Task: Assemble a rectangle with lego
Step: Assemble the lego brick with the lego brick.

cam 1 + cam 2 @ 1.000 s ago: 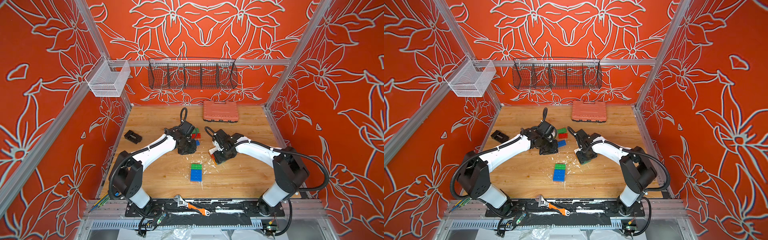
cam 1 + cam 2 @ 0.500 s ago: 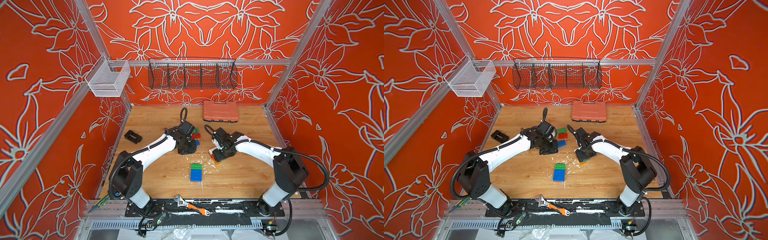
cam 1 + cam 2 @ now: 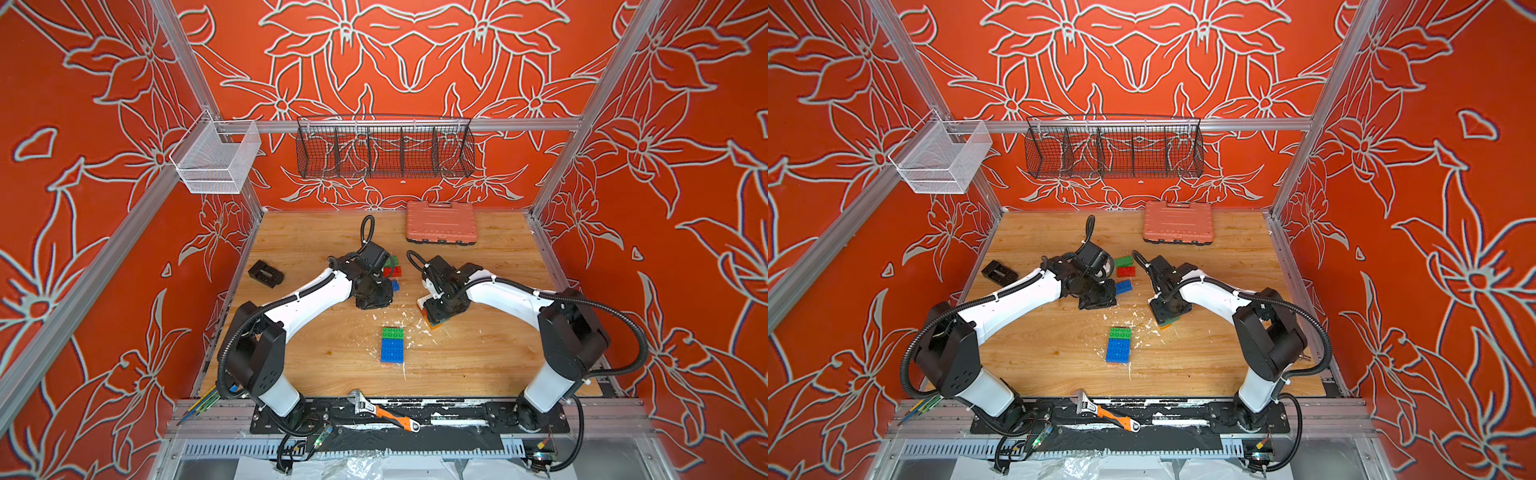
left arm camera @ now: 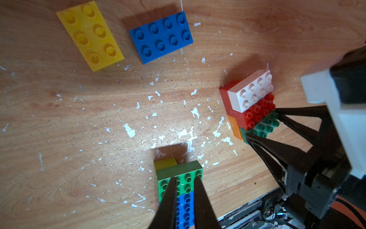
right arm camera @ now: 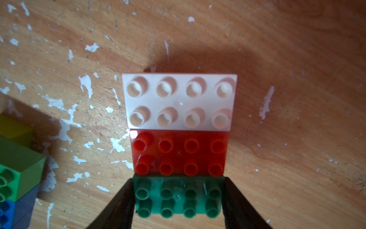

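My right gripper is shut on the ends of a dark green brick. That brick is next to a red brick and a white brick, with an orange one underneath. In a top view this gripper is right of centre. A lime and blue stack lies at the middle front. My left gripper hovers left of centre, nearly shut and empty. Beside it lie loose green, red and blue lego, and a yellow piece.
A salmon-pink case lies at the back right. A black block sits near the left edge. A wrench rests on the front rail. A wire basket hangs on the back wall. White flecks dot the wood.
The right gripper has shifted slightly with the green brick. The left arm has not moved.
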Motion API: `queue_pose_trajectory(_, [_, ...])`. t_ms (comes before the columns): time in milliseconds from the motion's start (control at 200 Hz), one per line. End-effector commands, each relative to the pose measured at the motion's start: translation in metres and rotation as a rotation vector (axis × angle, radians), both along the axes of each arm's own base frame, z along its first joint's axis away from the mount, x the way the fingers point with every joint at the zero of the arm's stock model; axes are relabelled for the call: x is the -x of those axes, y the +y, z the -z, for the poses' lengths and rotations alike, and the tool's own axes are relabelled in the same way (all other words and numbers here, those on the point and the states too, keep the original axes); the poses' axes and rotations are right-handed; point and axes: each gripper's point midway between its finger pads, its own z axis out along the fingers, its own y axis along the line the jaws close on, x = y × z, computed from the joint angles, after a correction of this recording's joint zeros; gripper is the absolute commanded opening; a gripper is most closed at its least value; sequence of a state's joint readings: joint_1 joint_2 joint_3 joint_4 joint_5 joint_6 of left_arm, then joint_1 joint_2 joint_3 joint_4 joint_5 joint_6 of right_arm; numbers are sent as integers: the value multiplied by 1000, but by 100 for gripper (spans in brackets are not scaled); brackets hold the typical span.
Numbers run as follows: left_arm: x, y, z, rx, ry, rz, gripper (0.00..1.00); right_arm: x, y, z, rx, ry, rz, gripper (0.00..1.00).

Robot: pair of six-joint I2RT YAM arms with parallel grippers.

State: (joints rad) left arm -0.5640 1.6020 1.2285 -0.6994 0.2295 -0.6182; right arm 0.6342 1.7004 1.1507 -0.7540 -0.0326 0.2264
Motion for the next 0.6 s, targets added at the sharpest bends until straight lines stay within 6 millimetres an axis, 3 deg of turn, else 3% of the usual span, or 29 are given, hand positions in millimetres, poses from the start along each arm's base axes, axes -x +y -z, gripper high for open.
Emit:
queue_pose_trajectory(0, [4,-1,4,-11,17,7,16,-3,-6,5,41,3,22,36])
queue_pose_trajectory(596, [4,-2,8,-9,23,8,16,12,-23,28,188,28,-3,29])
